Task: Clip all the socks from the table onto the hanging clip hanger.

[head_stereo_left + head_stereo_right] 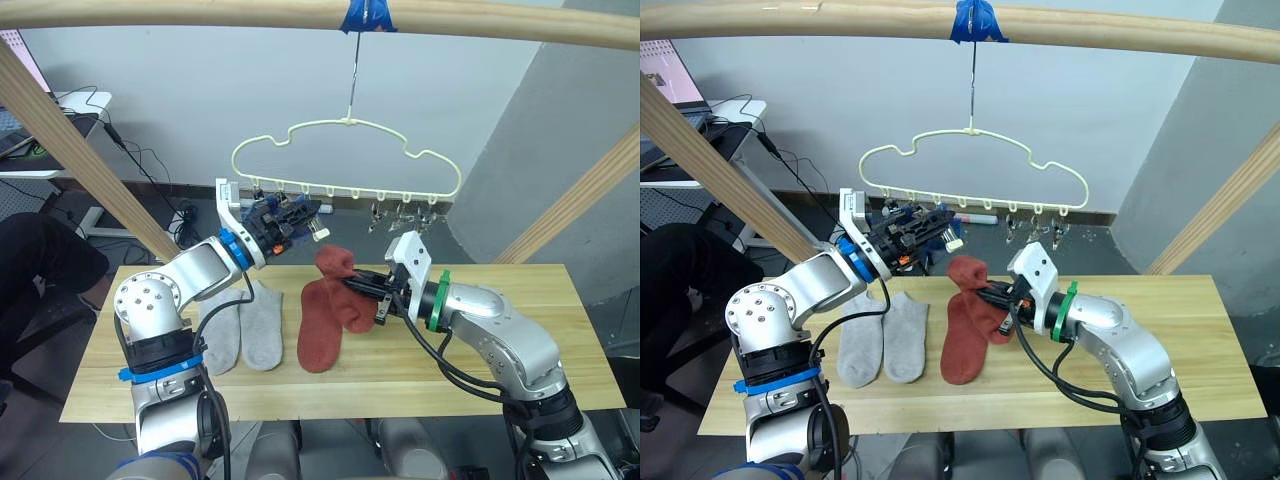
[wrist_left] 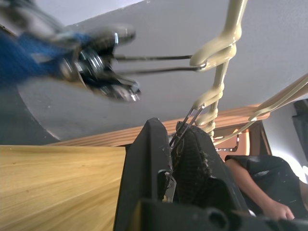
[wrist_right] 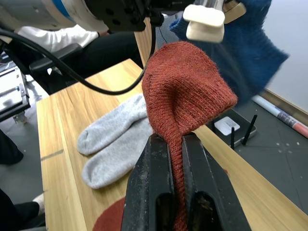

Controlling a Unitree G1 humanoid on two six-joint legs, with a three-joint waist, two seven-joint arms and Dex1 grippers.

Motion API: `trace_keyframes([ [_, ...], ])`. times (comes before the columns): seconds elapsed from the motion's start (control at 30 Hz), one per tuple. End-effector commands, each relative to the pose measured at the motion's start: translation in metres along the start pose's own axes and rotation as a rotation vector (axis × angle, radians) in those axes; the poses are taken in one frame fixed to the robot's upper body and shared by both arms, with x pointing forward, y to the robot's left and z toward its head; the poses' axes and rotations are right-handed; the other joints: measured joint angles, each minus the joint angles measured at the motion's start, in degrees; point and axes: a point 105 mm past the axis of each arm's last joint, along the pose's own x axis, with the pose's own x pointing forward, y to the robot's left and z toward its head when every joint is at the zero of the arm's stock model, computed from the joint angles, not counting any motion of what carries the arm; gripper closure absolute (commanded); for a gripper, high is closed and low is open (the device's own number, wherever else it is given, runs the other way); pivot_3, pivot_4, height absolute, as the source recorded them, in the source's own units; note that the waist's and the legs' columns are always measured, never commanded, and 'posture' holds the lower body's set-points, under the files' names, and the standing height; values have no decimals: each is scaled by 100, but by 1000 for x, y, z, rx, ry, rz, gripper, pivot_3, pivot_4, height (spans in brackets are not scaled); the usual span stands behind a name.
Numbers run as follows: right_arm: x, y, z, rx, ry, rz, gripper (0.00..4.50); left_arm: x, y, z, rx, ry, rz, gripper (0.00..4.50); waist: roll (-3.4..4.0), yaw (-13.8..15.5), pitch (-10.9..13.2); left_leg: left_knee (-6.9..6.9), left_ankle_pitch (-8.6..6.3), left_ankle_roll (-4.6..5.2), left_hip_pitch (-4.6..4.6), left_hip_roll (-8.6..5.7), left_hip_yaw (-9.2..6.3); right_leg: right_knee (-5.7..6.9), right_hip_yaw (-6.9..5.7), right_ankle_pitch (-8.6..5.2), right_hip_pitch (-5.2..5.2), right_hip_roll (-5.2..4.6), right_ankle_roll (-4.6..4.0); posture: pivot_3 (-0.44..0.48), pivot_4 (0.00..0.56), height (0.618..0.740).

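One rust sock (image 1: 335, 270) is pinched in our closed right claw (image 1: 358, 291) just above the desk (image 1: 520, 330), while our left claw (image 2: 175, 144) squeezes a hanger clip (image 1: 320, 233); misalignment could drop it.

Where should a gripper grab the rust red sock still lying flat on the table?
Probably the toe end of the flat rust red sock, the end nearest the robot. It lies free on the table, while its far end is overlapped by the other red sock pinched in the right gripper. Come down from above and pinch the edge; the grey socks lie beside it on its left.
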Motion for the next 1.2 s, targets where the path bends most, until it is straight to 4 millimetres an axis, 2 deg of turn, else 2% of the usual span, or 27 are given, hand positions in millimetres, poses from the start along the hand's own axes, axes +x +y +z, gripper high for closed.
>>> trace_keyframes([
  [0.03, 1, 1, 14, -30, -51, 8, 4448, -4, 6, -7, -3, 24, 37, 4288, 0, 0, 0, 0, 0, 0, 0, 0, 0, 0, 0, 0, 0, 0, 0, -96, 248, 740],
  [0.6, 8, -10, 19, -14, -75, -19, 4448, -5, 1, -12, 1, 41, 24, 4288, 0, 2, 0, -1, 0, 0, -3, 0, 1, -1, 1, 0, -4, 0, 0, -88, 234, 740],
  [0.7, 10, -11, 22, -14, -84, -18, 4448, -7, -4, -12, 80, 47, 5, 4288, 0, -2, 0, -1, 0, 0, -3, 0, 1, 0, 2, 0, -5, 0, -1, -86, 232, 740],
  [0.77, 11, -11, 22, -15, -84, -16, 4500, -9, -7, -11, 115, 38, -13, 3569, 0, 4, 0, -2, 0, 0, -4, 0, 1, 0, 1, 0, -7, 1, -1, -85, 234, 740],
  [0.83, 12, -12, 22, -15, -84, -17, 4500, -10, -10, -11, 102, 37, -37, 3157, 0, 11, 0, -2, 0, 0, -5, 0, 1, -1, 1, 0, -7, 0, -1, -82, 232, 740],
  [1.0, 12, -13, 22, -15, -85, -17, 4500, -9, -10, -11, 94, 36, -39, 1581, 0, 75, 0, 0, 0, 0, -34, 0, 1, 4, 0, 1, -35, -1, -1, -75, 233, 740],
  [1.17, 16, -22, 15, -4, -66, -58, 4500, -25, -14, -7, 187, 74, -23, 116, 0, 86, 0, -1, 0, 0, -36, 0, 1, 4, 0, 1, -38, 0, -2, -65, 233, 740],
  [1.2, 17, -24, 14, 0, -62, -63, 3903, -27, -15, -7, 200, 85, -21, 0, 0, 89, 0, -2, 0, 0, -36, 1, 1, 4, 0, 1, -39, 0, -3, -63, 231, 740],
])
